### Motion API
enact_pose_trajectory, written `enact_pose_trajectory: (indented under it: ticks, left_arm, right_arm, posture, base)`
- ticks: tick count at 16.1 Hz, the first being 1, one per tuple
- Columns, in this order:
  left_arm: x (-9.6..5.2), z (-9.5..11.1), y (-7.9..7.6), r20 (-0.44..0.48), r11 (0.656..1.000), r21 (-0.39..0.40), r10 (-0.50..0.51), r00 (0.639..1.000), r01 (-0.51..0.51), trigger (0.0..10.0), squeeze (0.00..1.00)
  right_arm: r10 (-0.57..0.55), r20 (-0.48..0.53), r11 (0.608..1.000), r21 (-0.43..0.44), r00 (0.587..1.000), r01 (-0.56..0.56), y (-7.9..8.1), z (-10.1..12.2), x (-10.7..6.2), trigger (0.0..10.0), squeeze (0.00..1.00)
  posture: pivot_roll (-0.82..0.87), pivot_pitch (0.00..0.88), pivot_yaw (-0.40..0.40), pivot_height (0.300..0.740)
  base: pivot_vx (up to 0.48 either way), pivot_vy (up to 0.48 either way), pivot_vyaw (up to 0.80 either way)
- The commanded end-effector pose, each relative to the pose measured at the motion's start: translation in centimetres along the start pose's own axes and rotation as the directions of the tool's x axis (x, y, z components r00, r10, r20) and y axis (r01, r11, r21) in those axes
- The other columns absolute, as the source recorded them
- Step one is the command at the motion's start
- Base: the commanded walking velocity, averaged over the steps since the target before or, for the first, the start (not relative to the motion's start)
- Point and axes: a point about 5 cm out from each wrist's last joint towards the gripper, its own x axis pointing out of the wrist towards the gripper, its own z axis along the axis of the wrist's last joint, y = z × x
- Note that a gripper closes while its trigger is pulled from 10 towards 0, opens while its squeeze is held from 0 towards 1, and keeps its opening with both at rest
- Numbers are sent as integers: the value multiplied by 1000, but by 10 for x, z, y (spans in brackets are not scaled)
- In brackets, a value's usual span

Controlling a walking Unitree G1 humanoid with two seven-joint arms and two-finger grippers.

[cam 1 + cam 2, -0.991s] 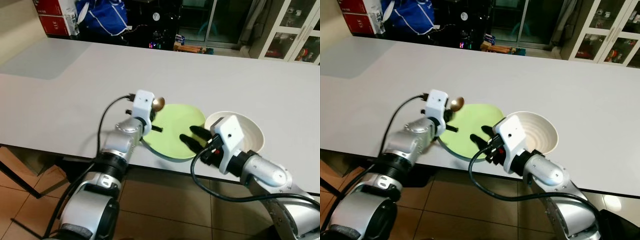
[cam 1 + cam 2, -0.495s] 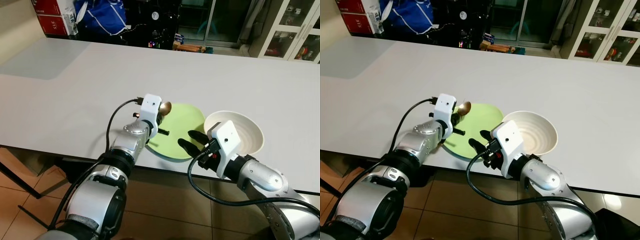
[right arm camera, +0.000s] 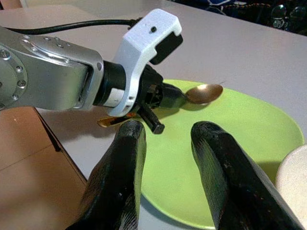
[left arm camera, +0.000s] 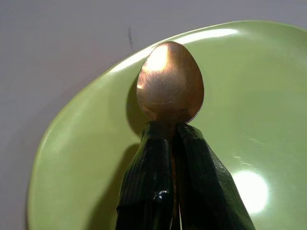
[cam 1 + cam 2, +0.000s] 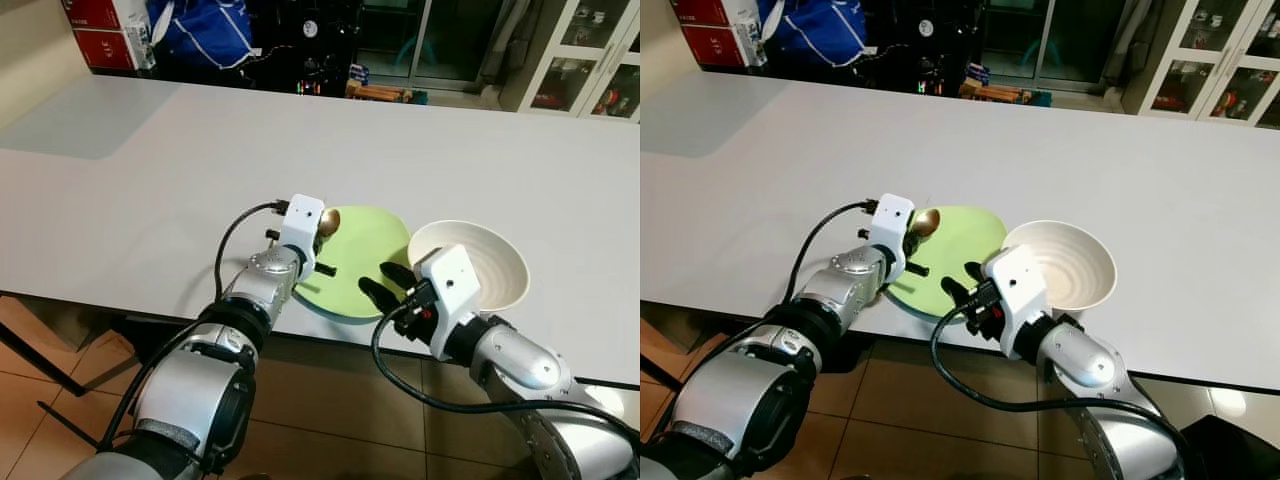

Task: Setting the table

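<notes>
A green plate (image 5: 365, 255) lies near the white table's front edge, with a white ribbed bowl (image 5: 490, 262) touching its right side. My left gripper (image 5: 318, 226) is shut on a copper spoon (image 4: 170, 82), whose bowl hangs just over the plate's left rim (image 5: 924, 222). The spoon's handle end (image 3: 111, 121) sticks out behind the fingers. My right gripper (image 5: 385, 281) stands open at the plate's near right edge, beside the bowl, with nothing between its fingers (image 3: 218, 167).
The white table (image 5: 200, 160) stretches far back and to both sides. Red boxes (image 5: 105, 30) and a blue bag (image 5: 205, 30) stand beyond its far left edge, glass cabinets (image 5: 590, 60) at the far right. Brown tiled floor (image 5: 60, 400) lies below the front edge.
The left gripper moved the spoon slightly right and down, keeping it over the plate's left rim. The right gripper stayed open, shifting slightly along the plate's near edge.
</notes>
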Motion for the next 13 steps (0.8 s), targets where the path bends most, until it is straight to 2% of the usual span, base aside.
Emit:
enact_pose_trajectory:
  ticks: [1,4,7,9,10,11,13]
  left_arm:
    - [1,10,1,26,1000,5,16,1000,-16,10000,275]
    - [1,9,1,21,999,-45,29,999,-28,10000,275]
    - [2,7,-1,13,999,-40,24,1000,-23,10000,267]
    - [2,6,-3,10,999,-40,19,1000,-18,10000,298]
    - [2,6,-3,10,999,-32,13,1000,-13,10000,412]
    - [2,7,-3,10,1000,-24,12,1000,-12,10000,451]
    - [2,6,-4,8,1000,-20,14,1000,-14,10000,439]
  right_arm:
    - [-6,24,1000,-19,1000,6,0,5,-2,10000,0]
    - [-10,22,1000,-21,1000,10,1,5,-2,10000,0]
    - [-11,20,1000,-23,1000,12,1,5,-1,10000,0]
    - [-12,20,1000,-24,1000,12,1,5,0,10000,0]
    - [-13,21,1000,-24,1000,13,2,5,0,10000,0]
    - [-13,22,1000,-24,1000,14,2,5,0,10000,0]
    - [-14,24,1000,-25,1000,14,2,7,0,10000,0]
  posture:
    - [-16,0,34,740]
    - [-18,0,32,740]
    - [-18,0,32,740]
    - [-19,0,32,740]
    - [-20,0,33,740]
    - [-20,0,34,740]
    - [-21,0,34,740]
  base:
    - [0,0,0]
    - [0,0,0]
    - [0,0,0]
    - [0,0,0]
    - [0,0,0]
    - [0,0,0]
    - [0,0,0]
